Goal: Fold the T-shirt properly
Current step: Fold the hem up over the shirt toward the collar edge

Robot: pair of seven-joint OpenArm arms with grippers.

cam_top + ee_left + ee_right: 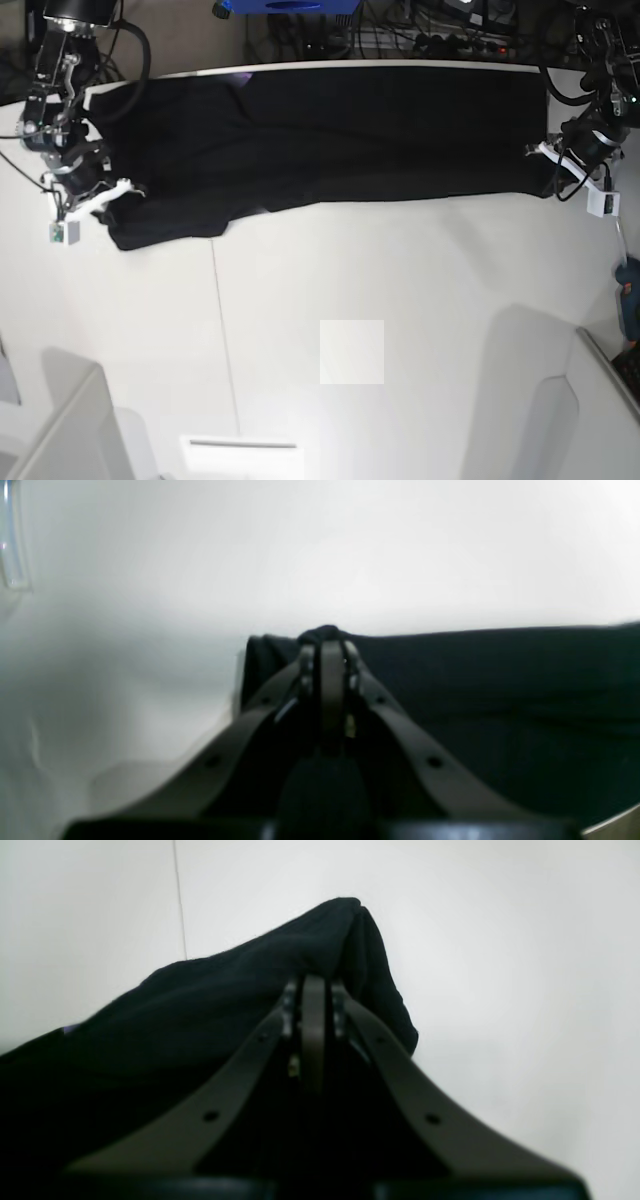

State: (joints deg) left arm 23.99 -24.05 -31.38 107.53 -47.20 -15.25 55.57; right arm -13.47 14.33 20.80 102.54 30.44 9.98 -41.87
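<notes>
A robotics lab: a white tabletop flanked by two mounted robot arms, with tangled cables along its far edge.

a broad white table fills the scene, brightly lit, with a thin seam running near to far; tangled cables lie beyond its far edge.

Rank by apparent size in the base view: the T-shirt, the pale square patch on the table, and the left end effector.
1. T-shirt, spanning nearly the whole table width.
2. Left end effector, clearly larger in view than the patch.
3. Pale square patch.
</notes>
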